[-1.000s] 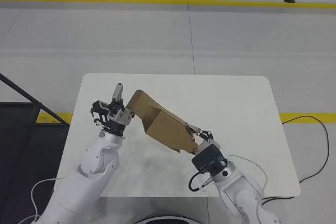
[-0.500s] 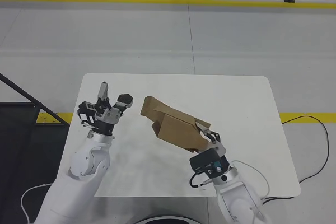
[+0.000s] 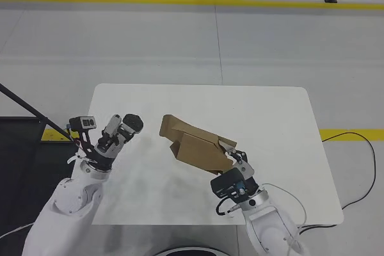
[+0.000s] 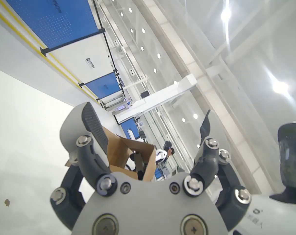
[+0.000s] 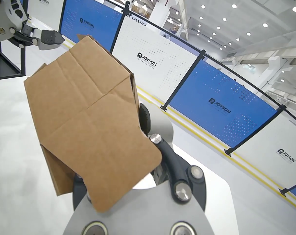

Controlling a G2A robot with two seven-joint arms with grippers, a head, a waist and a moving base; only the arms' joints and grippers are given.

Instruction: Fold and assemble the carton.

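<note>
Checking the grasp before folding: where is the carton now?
In the top view the carton is over the table's middle, its near end clamped by the right gripper, apart from the open left gripper.

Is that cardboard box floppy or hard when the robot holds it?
Probably bendy: the carton has creases and loose flaps, so it may flex. Likely light, since the right gripper alone holds it by one edge. Pushed, its half-open shape could squash.

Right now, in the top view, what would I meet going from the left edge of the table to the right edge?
Left gripper, open and empty → carton → right gripper, clamped on the carton's right end.
</note>
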